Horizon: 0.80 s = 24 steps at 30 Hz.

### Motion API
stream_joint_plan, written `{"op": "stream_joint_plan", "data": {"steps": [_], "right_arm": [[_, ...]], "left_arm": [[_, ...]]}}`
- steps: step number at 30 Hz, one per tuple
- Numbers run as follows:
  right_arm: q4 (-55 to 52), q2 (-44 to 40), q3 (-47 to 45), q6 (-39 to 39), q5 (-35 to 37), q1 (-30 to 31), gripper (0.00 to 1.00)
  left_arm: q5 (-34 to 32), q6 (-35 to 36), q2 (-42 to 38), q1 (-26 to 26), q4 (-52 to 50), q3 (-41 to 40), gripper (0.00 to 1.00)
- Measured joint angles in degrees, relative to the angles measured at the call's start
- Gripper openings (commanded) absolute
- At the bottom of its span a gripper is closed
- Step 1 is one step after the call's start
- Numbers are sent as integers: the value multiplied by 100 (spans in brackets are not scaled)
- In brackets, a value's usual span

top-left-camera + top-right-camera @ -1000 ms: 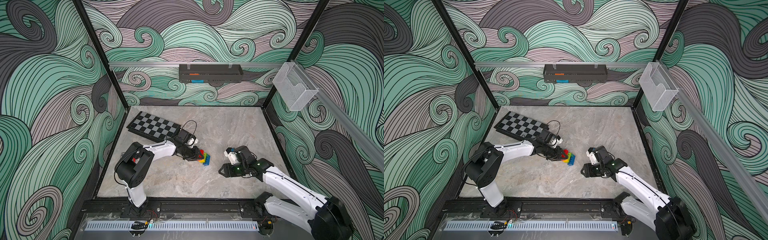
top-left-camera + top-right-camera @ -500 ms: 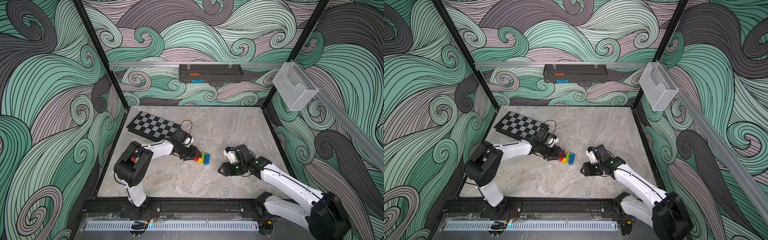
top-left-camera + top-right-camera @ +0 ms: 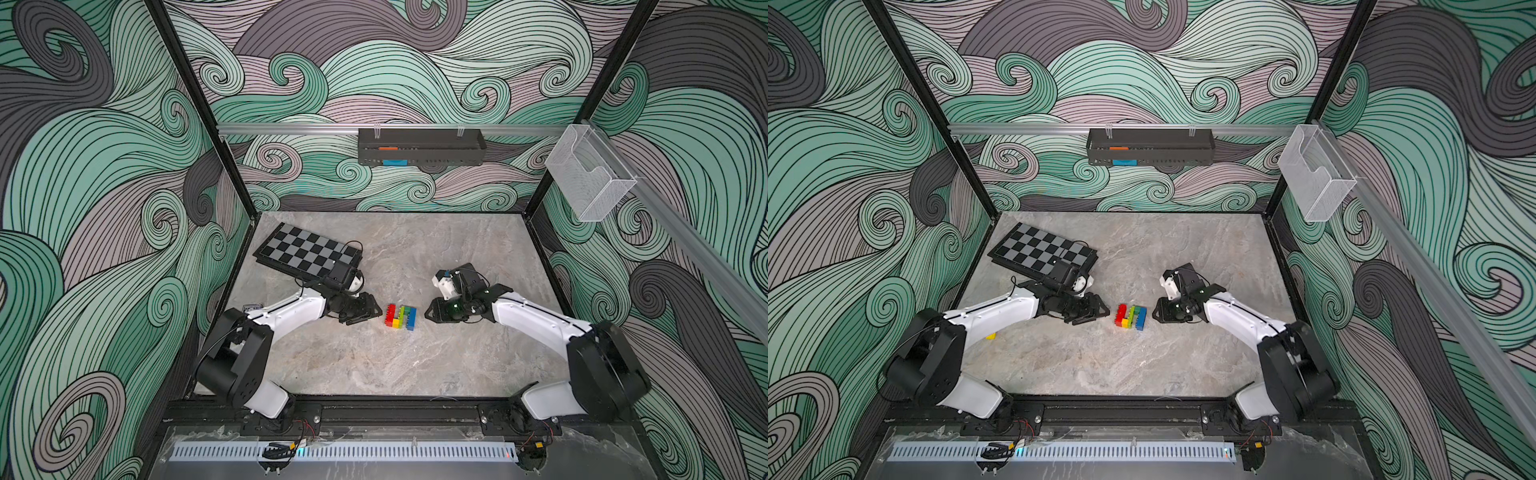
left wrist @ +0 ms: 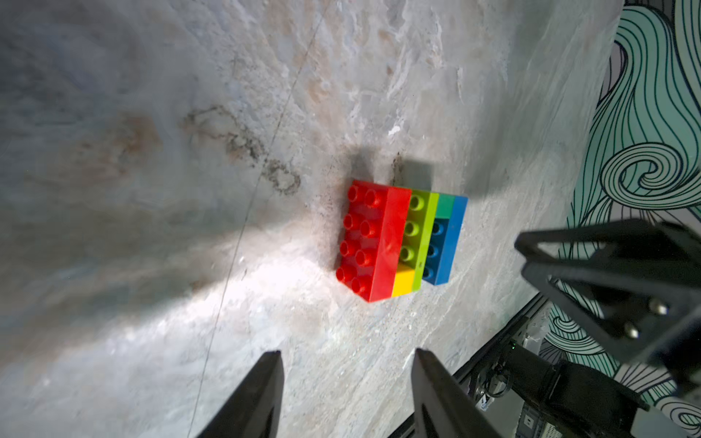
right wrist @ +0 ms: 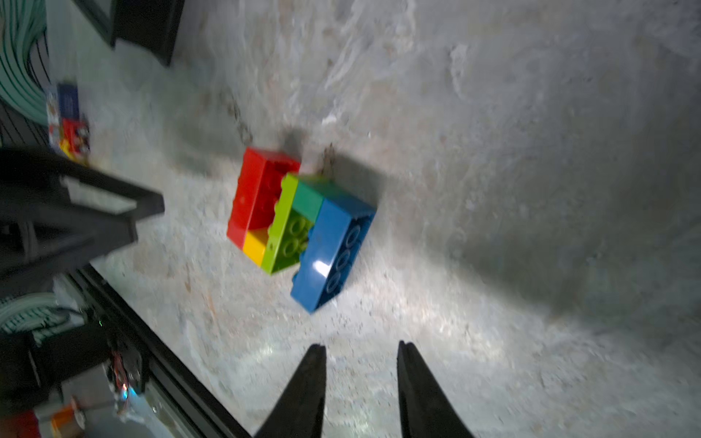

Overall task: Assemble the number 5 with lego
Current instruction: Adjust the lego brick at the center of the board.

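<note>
Between chessboard (image 3: 299, 253) and the number 5 (image 3: 401, 316) sits the left tool (image 3: 371, 314).

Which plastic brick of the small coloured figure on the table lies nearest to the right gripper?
The long blue studded plastic brick, at the end of the figure facing the right gripper. The long red brick forms the opposite, far end.

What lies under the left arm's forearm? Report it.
In a top view a small patterned card box peeks out from under the left arm. A small yellow piece shows there in a top view too. The arm covers the rest of both.
</note>
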Motion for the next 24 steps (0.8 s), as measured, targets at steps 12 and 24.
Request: {"op": "stream_joint_plan", "data": {"steps": [12,24], "right_arm": [[212,2050,1451,-138,-136,-129,18],[190,1781,933,-262,-420,37,21]], "left_arm": [[-479,-151,-1644,0,-977,-431,57],[-577,-170,-1613,0,-1147,-466,57]]}}
